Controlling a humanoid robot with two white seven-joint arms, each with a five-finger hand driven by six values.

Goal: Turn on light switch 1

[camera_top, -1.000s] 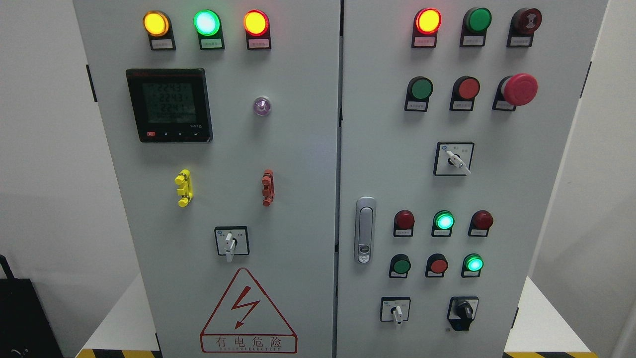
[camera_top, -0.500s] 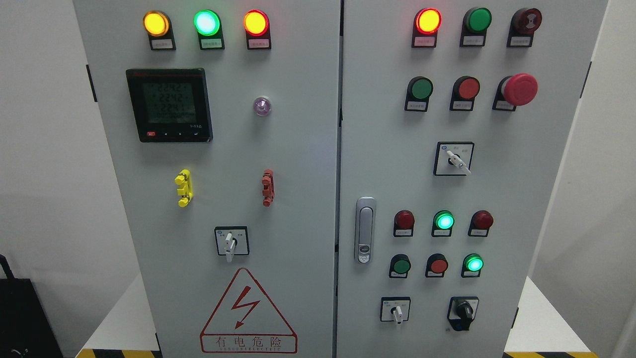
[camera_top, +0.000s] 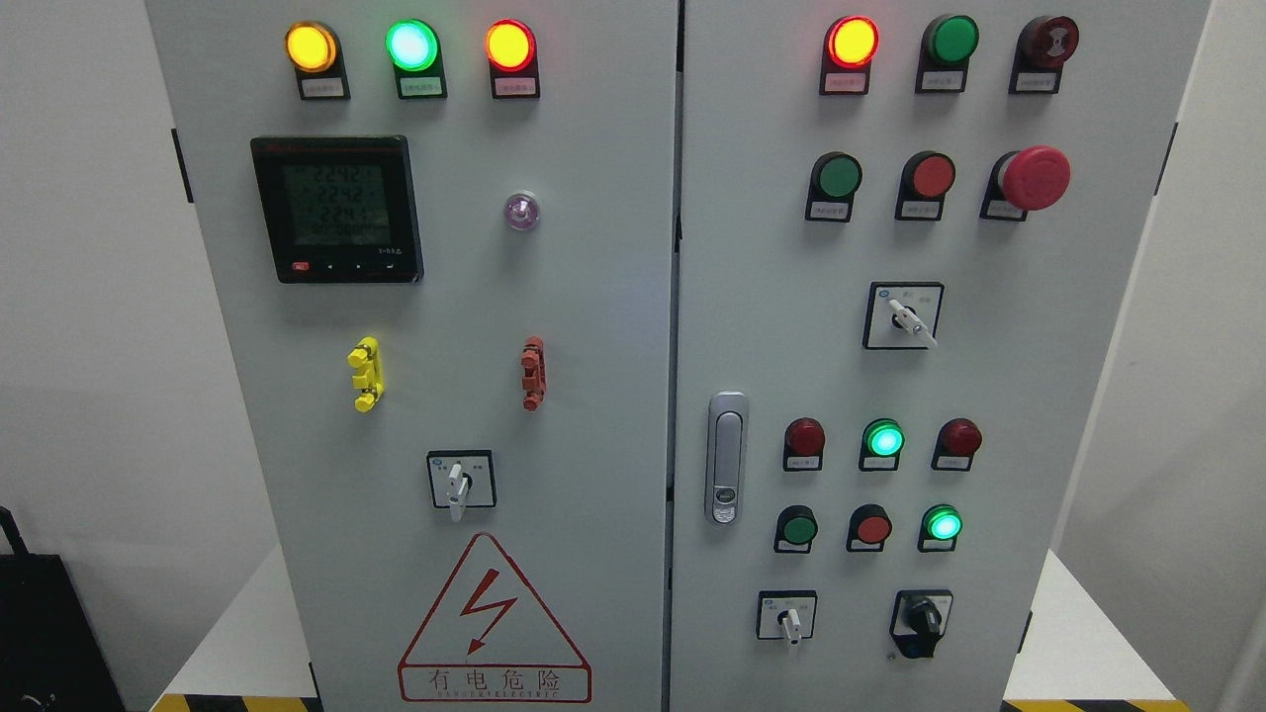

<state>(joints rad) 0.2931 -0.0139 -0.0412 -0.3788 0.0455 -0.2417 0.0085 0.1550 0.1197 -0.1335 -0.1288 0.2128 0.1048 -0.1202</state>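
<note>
A grey two-door electrical cabinet [camera_top: 593,297] fills the head view. Its right door carries a white-handled selector switch [camera_top: 908,318], a second one low down [camera_top: 790,621] and a black rotary knob [camera_top: 924,620]. Between them sit an unlit green button [camera_top: 797,528], a red button [camera_top: 872,527] and a lit green button [camera_top: 944,522], under a row with one lit green lamp [camera_top: 883,438]. Another white selector [camera_top: 457,487] is on the left door. The labels are too small to read. Neither of my hands shows.
A red mushroom stop button [camera_top: 1034,178] juts out at the upper right. A door latch [camera_top: 726,457] sits by the centre seam. A digital meter [camera_top: 336,208] and yellow [camera_top: 366,374] and red [camera_top: 533,373] clips are on the left door. A black bag [camera_top: 40,633] stands at the lower left.
Only the meter's digits have flickered. No switch, lamp or knob has changed.
</note>
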